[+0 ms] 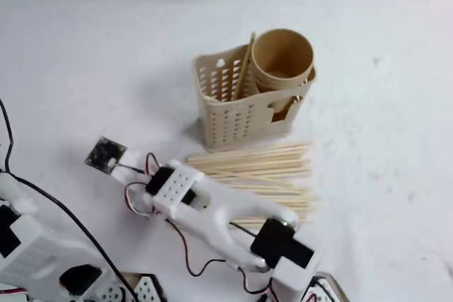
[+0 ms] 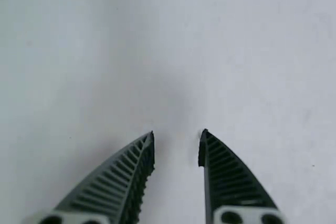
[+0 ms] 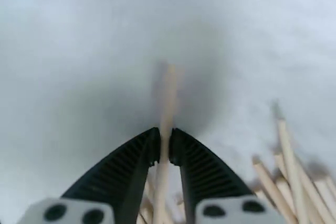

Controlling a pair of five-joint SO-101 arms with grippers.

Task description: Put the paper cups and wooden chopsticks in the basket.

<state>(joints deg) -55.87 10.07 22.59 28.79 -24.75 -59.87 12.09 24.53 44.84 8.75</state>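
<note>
A beige slotted basket (image 1: 241, 122) stands mid-table with stacked paper cups (image 1: 282, 58) and one upright chopstick (image 1: 245, 61) inside. In front of it a pile of wooden chopsticks (image 1: 262, 171) lies flat on the white table. The right arm (image 1: 212, 210) stretches over the pile's left end. My right gripper (image 3: 164, 148) is shut on a single chopstick (image 3: 168, 93), which sticks out past the tips over the table, with more loose chopsticks (image 3: 286, 156) beside it. My left gripper (image 2: 176, 145) is open above bare table, holding nothing.
The left arm's body (image 1: 28, 252) sits at the near left corner with a black cable (image 1: 42, 199) running across the table. A small camera board (image 1: 106, 153) juts out left of the right arm. White table spreads left and right of the basket.
</note>
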